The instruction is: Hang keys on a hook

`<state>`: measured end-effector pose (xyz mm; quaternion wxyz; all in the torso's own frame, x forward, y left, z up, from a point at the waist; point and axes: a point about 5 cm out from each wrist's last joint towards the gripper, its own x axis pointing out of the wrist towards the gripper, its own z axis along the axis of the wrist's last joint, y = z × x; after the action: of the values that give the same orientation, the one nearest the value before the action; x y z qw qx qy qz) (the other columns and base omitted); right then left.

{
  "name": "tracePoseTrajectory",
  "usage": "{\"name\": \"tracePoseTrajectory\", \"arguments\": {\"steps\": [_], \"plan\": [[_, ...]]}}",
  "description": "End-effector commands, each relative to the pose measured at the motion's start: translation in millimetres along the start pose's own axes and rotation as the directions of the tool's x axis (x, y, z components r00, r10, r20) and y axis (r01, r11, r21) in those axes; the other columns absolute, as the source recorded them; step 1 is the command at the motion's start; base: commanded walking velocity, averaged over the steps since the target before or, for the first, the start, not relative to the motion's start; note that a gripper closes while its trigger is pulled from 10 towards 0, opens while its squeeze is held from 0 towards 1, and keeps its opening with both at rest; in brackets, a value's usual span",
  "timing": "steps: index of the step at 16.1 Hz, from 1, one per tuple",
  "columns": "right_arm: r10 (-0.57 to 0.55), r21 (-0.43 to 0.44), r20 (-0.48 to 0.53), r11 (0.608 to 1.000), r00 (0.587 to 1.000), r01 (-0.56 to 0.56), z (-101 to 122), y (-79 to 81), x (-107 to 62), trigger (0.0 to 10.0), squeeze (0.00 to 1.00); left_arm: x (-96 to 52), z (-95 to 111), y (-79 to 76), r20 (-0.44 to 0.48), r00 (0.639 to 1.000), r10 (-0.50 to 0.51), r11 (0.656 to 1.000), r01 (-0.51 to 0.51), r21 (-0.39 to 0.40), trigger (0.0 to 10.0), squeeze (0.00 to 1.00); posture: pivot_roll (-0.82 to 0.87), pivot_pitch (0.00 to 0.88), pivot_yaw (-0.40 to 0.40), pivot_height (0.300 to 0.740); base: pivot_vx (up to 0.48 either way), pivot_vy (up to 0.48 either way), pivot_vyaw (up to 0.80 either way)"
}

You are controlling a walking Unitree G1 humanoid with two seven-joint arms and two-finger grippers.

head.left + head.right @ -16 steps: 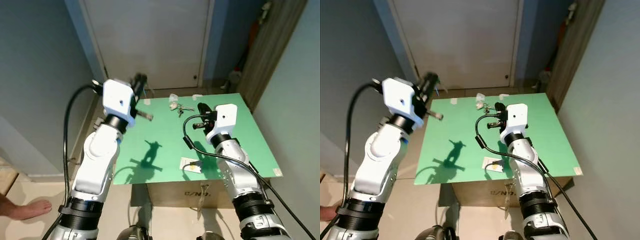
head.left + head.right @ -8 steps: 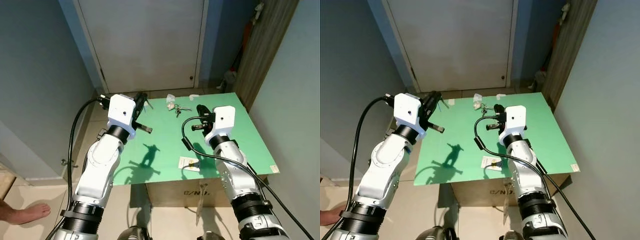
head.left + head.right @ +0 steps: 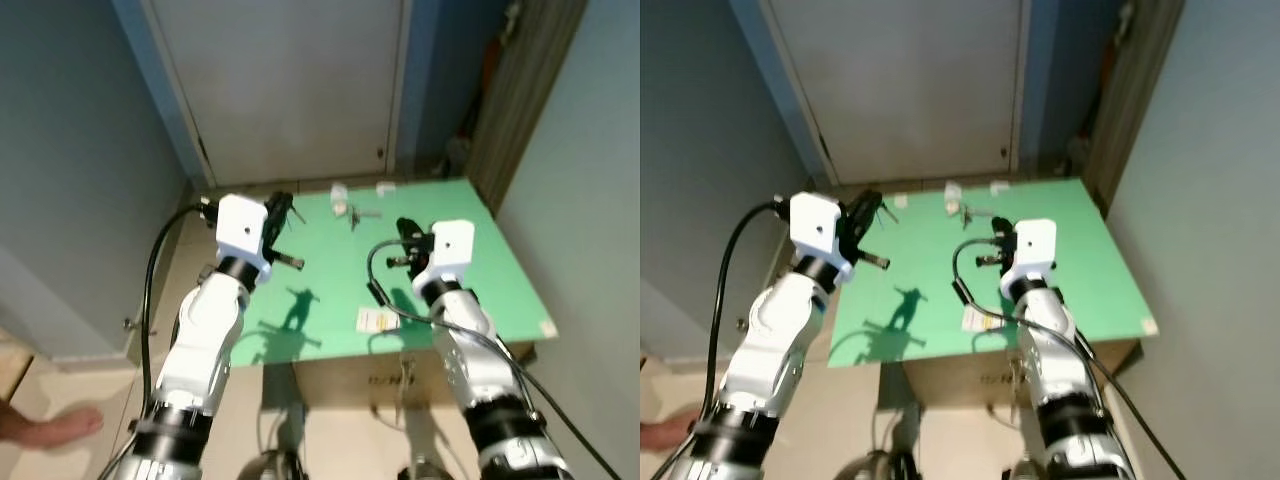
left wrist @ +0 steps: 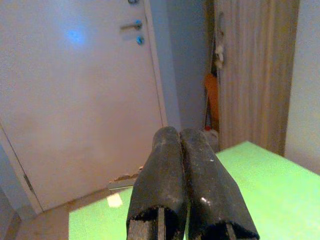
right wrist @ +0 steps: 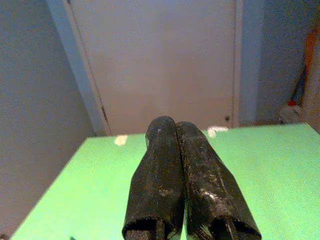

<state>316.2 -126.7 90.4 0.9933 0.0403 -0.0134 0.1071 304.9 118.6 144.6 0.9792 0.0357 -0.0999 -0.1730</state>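
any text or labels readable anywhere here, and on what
Nothing reads clearly.
Cardboard box under the green table: dark printed letters, too blurred to read.
White paper tag on the table's near edge: small print, too small to read.

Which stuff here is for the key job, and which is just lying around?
For the job:
keys on the green table
left pincer, shut
right pincer, shut

Just lying about:
white paper label at the table's near edge
white door
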Motion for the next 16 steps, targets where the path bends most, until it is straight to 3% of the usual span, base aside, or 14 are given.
{"name": "tracePoseTrajectory", "arguments": {"steps": [1, 3, 5, 8, 14, 16], "plan": [[-0.009, 0.021, 0.019, 1.0, 1.0, 0.009, 5, 1.8, 0.2, 10.0, 0.0, -0.9, -1, 5.5, 0.001, 1.0, 0.015, 1.0, -0.015, -0.007, 0.0, 0.0, -0.2, 0.009, 0.129, 0.74, -0.424, 0.0, 0.0], [-0.033, 0.036, 0.049, 0.999, 0.998, 0.032, 10, -2.0, -2.0, 10.0, 0.0, -3.8, -6, 8.5, -0.009, 0.999, 0.033, 0.999, -0.033, -0.015, 0.0, 0.0, -0.21, 0.0, 0.125, 0.74, -0.409, 0.0, 0.0], [-0.051, 0.04, 0.068, 0.998, 0.996, 0.049, 11, -7.4, -12.6, 10.0, 0.0, -20.9, -18, 16.0, -0.043, 0.995, 0.088, 0.996, -0.089, -0.017, 0.0, 0.0, -0.2, 0.0, 0.114, 0.74, -0.171, 0.0, 0.0], [-0.055, 0.031, 0.061, 0.998, 0.997, 0.053, 8, -9.1, -20.7, 10.0, 0.0, -34.0, -28, 17.0, -0.083, 0.991, 0.103, 0.994, -0.105, -0.021, 0.0, 0.0, -0.19, 0.0, 0.109, 0.74, 0.0, 0.0, 0.0], [-0.036, 0.003, 0.01, 0.999, 0.999, 0.036, 2, -4.7, -20.3, 10.0, 0.0, -38.9, -38, 14.6, -0.122, 0.989, 0.089, 0.996, -0.091, -0.015, 0.0, 0.0, -0.2, 0.0, 0.117, 0.74, 0.0, 0.0, 0.0], [-0.027, 0.021, 0.002, 0.999, 1.0, 0.027, -1, -3.0, -19.9, 10.0, 0.0, -36.9, -39, 13.7, -0.126, 0.989, 0.076, 0.997, -0.078, -0.011, 0.0, 0.0, -0.2, 0.0, 0.12, 0.74, 0.0, 0.0, -0.62]]}}
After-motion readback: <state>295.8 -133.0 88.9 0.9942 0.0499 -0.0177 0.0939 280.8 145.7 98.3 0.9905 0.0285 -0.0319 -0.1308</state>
